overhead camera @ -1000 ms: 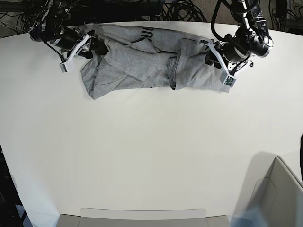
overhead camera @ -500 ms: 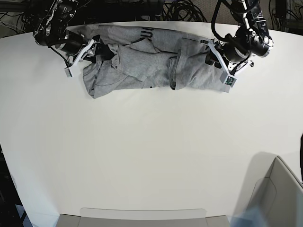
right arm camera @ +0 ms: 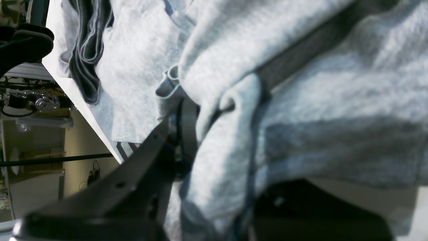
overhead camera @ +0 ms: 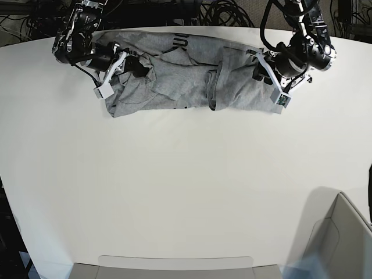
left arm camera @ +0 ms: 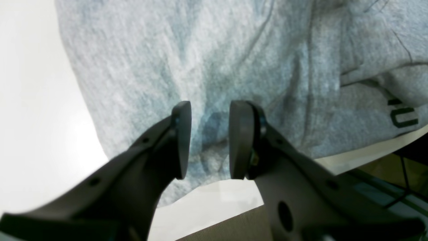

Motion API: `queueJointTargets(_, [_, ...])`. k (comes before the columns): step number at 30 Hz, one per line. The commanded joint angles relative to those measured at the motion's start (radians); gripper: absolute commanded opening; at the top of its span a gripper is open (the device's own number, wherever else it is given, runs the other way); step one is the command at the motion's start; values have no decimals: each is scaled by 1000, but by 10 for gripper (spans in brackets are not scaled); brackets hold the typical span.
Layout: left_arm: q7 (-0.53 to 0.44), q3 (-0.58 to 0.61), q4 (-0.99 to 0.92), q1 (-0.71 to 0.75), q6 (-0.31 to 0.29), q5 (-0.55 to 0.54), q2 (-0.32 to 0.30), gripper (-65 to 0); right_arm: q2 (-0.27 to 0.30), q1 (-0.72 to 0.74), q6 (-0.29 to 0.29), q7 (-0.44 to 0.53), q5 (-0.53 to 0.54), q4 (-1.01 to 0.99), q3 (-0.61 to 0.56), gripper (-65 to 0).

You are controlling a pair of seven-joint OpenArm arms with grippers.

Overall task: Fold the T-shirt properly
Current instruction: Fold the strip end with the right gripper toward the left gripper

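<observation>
The grey T-shirt (overhead camera: 186, 81) lies bunched in a long strip along the far side of the white table (overhead camera: 186, 174), with black lettering (overhead camera: 179, 40) near its top edge. My right gripper (overhead camera: 128, 64), at the left of the base view, is shut on a gathered fold of the T-shirt (right arm camera: 334, 100); cloth hides one finger in the right wrist view (right arm camera: 217, 140). My left gripper (overhead camera: 263, 72) sits at the T-shirt's right end. In the left wrist view it (left arm camera: 207, 140) is open, jaws a little apart over the cloth (left arm camera: 200, 50) near its hem.
A grey box (overhead camera: 340, 244) stands at the near right corner. A pale tray edge (overhead camera: 174, 264) runs along the near side. Cables (overhead camera: 221, 11) lie behind the table's far edge, close to both arms.
My right gripper has moved rightward and down, open, and has just closed on the cloth; the shirt's left end has stayed nearly in place. The left arm has stayed put.
</observation>
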Motion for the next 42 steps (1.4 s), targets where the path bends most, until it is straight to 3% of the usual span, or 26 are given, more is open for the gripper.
queueJointTargets(1, [-14,0,15,-7,2,-12,-5,-459,7,9,11,-41,-114,-4,22,-650])
queueJointTargets(5, [-14,0,15,-7,2,-12,-5,-459,11,61,11,-41,-152,-3,128,-650])
queueJointTargets(10, [-14,0,15,-7,2,-12,-5,-459,94,148,11,-41,-195,5,219,-650])
queueJointTargets(15, [-14,-1,15,-7,4,-12,-5,-459,197,213,11,-41,-214,17,233,-650])
queueJointTargets(18, [-14,-1,15,-7,5,-12,-5,-459,223,217,-7,-41,-214,88,230,-650])
queueJointTargets(24, [-14,-1,15,-7,5,-12,-7,-459,231,202,-236,-41,-215,287,139,-650])
queueJointTargets(33, [-14,-4,15,-2,4,-12,-7,-459,231,96,-576,-41,-215,421,-200,-650])
queueJointTargets(42, [-14,-1,15,-1,4,-12,-34,-459,229,114,-797,-41,-215,481,-372,-650])
